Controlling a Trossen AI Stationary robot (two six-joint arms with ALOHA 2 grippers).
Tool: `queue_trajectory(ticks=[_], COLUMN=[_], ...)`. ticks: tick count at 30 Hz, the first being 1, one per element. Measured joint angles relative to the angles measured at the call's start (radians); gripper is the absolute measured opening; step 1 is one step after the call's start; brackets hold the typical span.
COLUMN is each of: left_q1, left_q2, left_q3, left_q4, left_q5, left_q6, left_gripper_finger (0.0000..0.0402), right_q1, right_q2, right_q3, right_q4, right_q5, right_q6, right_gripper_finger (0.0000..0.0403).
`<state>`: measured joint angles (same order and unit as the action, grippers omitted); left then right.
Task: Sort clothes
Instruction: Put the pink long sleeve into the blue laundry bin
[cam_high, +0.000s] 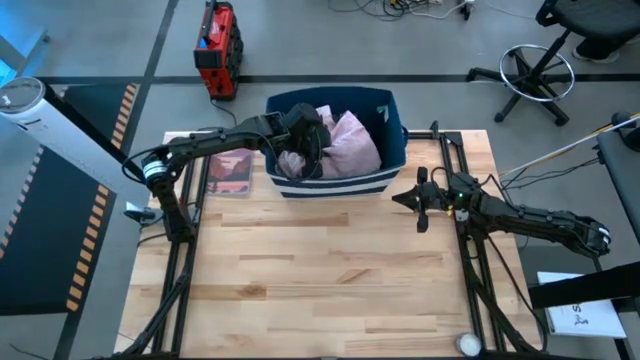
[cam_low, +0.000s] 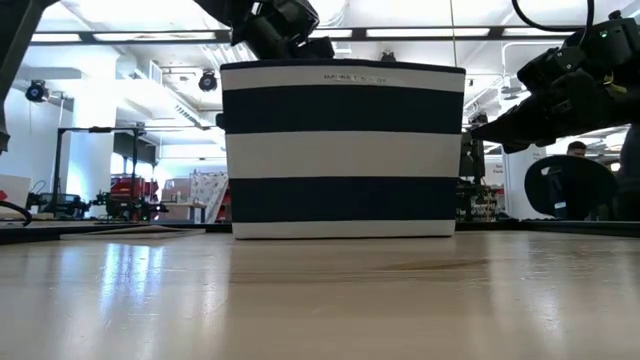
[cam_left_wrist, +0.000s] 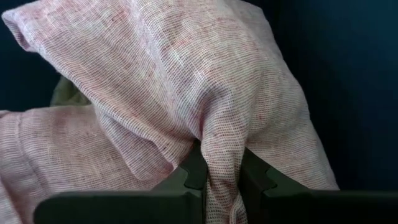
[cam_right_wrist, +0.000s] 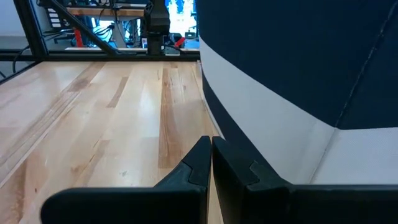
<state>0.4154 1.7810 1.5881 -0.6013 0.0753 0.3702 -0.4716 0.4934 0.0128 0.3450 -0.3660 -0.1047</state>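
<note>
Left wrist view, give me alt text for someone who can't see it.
The left gripper is shut on a fold of pale pink woven cloth, which fills most of the picture. Behind the cloth is the dark blue inside wall of the bin, and a bit of khaki fabric peeks out beside it.

floor: grey (cam_high: 90, 300) | stool (cam_high: 535, 72) | red case (cam_high: 217, 45) | ceiling strip lights (cam_low: 400, 33)

Pale pink garment (cam_left_wrist: 186, 81): coarse open-weave cloth, matt. Bin (cam_low: 343, 150): navy-white striped, smooth, matt, possibly fabric. Table (cam_right_wrist: 99, 118): light wood planks, satin sheen. Left gripper (cam_left_wrist: 222, 177) fingers: matt black plastic.
</note>
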Motion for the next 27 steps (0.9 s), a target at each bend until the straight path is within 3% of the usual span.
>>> queue_trajectory(ticks=[4,14,19,23,27], left_q1=[-0.003,-0.02,-0.032,-0.033,-0.016], left_q2=[0.005,-0.001,-0.001,-0.002,0.008], left_q3=[-0.002,0.092,0.143,0.154,0.152], left_q4=[0.0,0.023,0.017,0.041,0.04], left_q5=[0.005,0.005,0.005,-0.006,-0.042], left_q6=[-0.047,-0.069,-0.098,-0.1,-0.1], left_gripper_finger=[0.0037,0.0225,0.029,0.0302,0.0266], right_q1=[0.0,0.0,0.0,0.0,0.0], right_q2=[0.0,0.0,0.0,0.0,0.0], right_q3=[0.0,0.0,0.0,0.0,0.0], right_q4=[0.0,-0.001,-0.002,-0.003,-0.002], right_q5=[0.0,0.0,0.0,0.0,0.0], right_q6=[-0.001,0.0,0.0,0.0,0.0], right_gripper_finger=[0.0,0.0,0.0,0.0,0.0])
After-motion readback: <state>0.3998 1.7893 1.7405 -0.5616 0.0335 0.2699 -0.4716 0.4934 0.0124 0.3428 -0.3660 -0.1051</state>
